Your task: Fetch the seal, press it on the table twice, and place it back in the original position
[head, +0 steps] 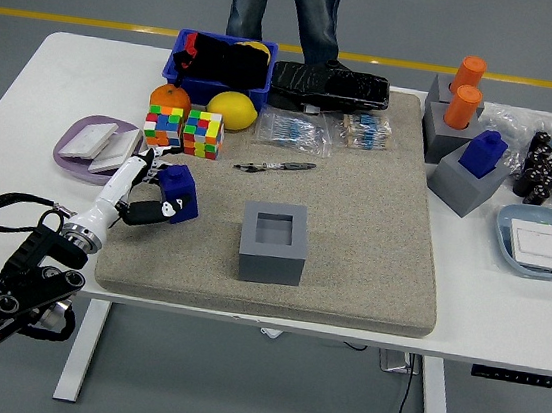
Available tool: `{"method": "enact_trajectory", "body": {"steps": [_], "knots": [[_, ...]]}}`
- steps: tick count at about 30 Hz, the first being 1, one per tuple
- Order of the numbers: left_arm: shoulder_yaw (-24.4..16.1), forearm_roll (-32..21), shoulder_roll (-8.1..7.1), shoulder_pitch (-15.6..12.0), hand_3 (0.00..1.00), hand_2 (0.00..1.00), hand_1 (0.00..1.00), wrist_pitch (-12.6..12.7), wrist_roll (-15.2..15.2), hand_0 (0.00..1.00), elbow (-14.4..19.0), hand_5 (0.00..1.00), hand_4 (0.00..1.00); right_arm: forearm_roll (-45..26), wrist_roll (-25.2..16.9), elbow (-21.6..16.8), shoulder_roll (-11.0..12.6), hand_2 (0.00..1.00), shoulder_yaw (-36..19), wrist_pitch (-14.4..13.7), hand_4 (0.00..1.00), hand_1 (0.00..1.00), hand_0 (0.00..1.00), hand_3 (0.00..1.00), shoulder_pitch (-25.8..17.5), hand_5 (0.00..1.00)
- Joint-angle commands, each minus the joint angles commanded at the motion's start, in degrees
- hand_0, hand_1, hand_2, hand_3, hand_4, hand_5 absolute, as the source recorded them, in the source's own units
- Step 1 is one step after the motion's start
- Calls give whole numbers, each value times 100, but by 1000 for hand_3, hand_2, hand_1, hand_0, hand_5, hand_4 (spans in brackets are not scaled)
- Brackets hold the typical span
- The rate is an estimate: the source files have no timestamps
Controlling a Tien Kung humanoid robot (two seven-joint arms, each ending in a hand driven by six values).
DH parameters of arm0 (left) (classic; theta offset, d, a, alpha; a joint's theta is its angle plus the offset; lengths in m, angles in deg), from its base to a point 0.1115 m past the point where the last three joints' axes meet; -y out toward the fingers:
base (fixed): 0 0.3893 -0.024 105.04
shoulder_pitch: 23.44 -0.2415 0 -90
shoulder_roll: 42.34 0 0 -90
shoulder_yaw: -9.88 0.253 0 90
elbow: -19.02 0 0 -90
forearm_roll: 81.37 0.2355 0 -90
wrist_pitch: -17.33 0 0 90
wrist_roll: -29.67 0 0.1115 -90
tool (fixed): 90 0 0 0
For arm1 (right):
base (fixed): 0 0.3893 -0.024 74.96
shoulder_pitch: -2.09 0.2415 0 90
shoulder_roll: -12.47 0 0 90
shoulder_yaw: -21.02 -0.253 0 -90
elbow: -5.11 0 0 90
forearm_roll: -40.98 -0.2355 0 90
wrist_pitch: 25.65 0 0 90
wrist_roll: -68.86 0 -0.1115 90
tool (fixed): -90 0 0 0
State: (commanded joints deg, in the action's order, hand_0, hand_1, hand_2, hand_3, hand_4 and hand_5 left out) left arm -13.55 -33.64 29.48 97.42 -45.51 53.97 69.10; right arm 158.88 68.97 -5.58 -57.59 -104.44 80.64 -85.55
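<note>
One high head view overlooks the table (30,76).

White table (29,86) carries beige mat (373,239) at centre. Purple plate (71,153) at 9 o'clock. Blue bin (185,85) at 11, orange (169,99), lemon (232,111), two colour cubes (183,131) in front. Grey block (463,184), blue dish (509,245) at 3.

Left arm enters from the lower-left corner and extends forward over the table's left side. Left hand (142,190) is at the end of the white forearm, fingers curled around the blue seal (179,193). Right arm is out of view.
</note>
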Motion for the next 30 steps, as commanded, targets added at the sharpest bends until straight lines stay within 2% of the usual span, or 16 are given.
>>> {"method": "enact_trajectory", "body": {"steps": [5,10,15,21,26,30], "knots": [[5,68,-33,-11,834,469,468,-15,-31,571,91,2,567,2,1,1,1,659,-10,1,786,682,784,615,-4,443],[-347,270,-91,8,834,469,468,10,-63,571,411,2,567,-2,-1,0,8,659,-3,-1,786,682,784,615,-7,443],[-673,535,-165,85,832,470,468,25,-135,569,824,2,569,-27,3,-6,1,658,24,6,786,682,784,614,0,442],[-853,794,-211,103,833,469,468,31,-217,569,1421,2,568,1,3,0,4,658,-22,-2,785,682,783,614,-9,442],[-817,1003,-232,106,832,468,470,-26,-350,569,2006,2,572,-12,5,-4,1,658,-3,0,785,682,783,614,-7,441],[-710,1092,-250,136,833,468,470,-135,-509,566,2316,2,573,-19,6,-6,-2,658,8,1,785,682,783,614,-4,443]]}}
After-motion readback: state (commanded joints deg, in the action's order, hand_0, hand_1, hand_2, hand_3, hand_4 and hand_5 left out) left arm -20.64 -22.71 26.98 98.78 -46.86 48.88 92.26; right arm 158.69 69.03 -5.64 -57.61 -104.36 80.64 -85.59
